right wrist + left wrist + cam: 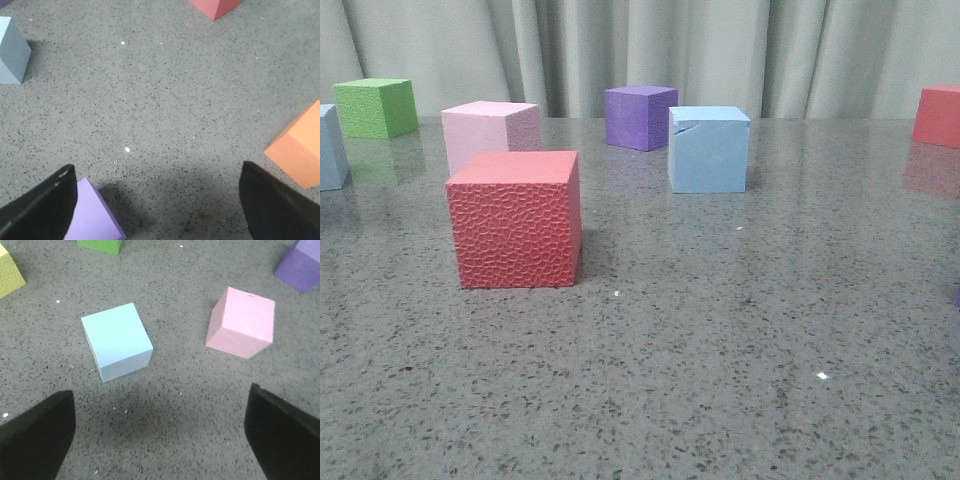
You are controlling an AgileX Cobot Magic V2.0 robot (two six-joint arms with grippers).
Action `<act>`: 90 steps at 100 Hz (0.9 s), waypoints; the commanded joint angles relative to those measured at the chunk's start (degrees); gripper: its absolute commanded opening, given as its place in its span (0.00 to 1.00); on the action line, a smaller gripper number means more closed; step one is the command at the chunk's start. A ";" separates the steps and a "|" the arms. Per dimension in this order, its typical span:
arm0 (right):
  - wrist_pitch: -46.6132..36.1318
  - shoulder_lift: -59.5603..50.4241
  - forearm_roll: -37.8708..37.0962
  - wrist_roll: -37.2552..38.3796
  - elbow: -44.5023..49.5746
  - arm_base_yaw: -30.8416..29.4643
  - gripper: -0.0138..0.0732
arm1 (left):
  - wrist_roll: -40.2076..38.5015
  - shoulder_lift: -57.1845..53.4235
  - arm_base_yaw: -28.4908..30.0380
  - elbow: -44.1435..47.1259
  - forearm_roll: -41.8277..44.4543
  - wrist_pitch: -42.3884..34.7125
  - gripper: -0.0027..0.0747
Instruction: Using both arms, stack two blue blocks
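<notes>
Blue block, cracked (709, 150): pale sky-blue cube, upright on the bench (720, 350), right of centre in the front view, one flat face toward the camera, a small crack at its upper left edge. No long axis; sides equal. It also shows at the edge of the right wrist view (11, 50).

Second blue block (117, 341): pale cube, upright, turned so a corner edge faces the left wrist camera. In the front view it is cut by the left border (331, 148), well apart from the first.

Left claw (160, 435): jaws spread wide, nothing between them, above bare bench near the second blue block.

Right claw (157, 200): jaws spread wide, holding nothing.

Other cubes: pink cube (491, 135) behind a textured red cube (516, 220); purple cube (640, 117) just behind and left of the cracked block; green cube (376, 107) far left rear; another red cube (938, 116) far right rear. Yellow cube (9, 275) in the left wrist view only; orange cube (300, 150) in the right wrist view only; lilac cube (92, 215) in the right wrist view and just showing at the right border of the front view, the lilac one beside a jaw.

Surface: grey speckled stone, glossy, faintly reflecting the cubes.

Room: pale grey-green pleated curtain (720, 50) behind the bench.
</notes>
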 commanded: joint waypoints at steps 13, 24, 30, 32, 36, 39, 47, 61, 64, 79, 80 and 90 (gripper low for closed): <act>-4.36 -0.61 -1.17 0.17 -1.38 -0.26 0.90 | -5.94 4.34 -0.27 -1.84 0.77 -7.86 0.88; -4.36 -0.61 -1.17 0.17 -1.38 -0.26 0.90 | -7.77 7.21 -0.27 -1.84 0.77 -10.12 0.88; -4.36 -0.61 -1.17 0.17 -1.38 -0.26 0.90 | -9.16 8.62 -0.27 -1.84 1.15 -10.96 0.88; -4.36 -0.61 -1.17 0.17 -1.38 -0.26 0.90 | -9.61 8.96 -0.27 -1.84 1.39 -11.16 0.88; -4.36 -0.61 -1.12 0.17 -1.38 -0.26 0.90 | -10.19 9.79 -0.27 -1.84 1.49 -11.72 0.88; -4.36 -0.61 -1.12 0.17 -1.38 -0.26 0.90 | -10.51 10.35 -0.27 -1.84 1.49 -12.03 0.88; -4.31 -0.61 -1.12 0.17 -1.38 -0.26 0.90 | -11.16 11.76 -0.27 -1.84 1.77 -12.91 0.88; -4.31 -0.61 -1.06 0.17 -1.38 -0.26 0.90 | -12.21 13.55 -0.27 -1.94 2.32 -15.13 0.88; -4.31 -0.61 -1.06 0.17 -1.38 -0.26 0.90 | -12.99 13.86 -0.27 -1.96 3.03 -15.26 0.88; -4.31 -0.61 -1.06 0.17 -1.38 -0.26 0.90 | -14.66 14.98 -0.27 -2.18 5.63 -15.62 0.88; -4.31 -0.61 -1.06 0.17 -1.38 -0.26 0.90 | -14.66 14.99 -0.27 -2.18 5.63 -15.72 0.88; -4.31 -0.61 -0.94 0.17 -1.38 -0.26 0.90 | -14.77 15.09 -0.27 -2.18 6.11 -16.24 0.86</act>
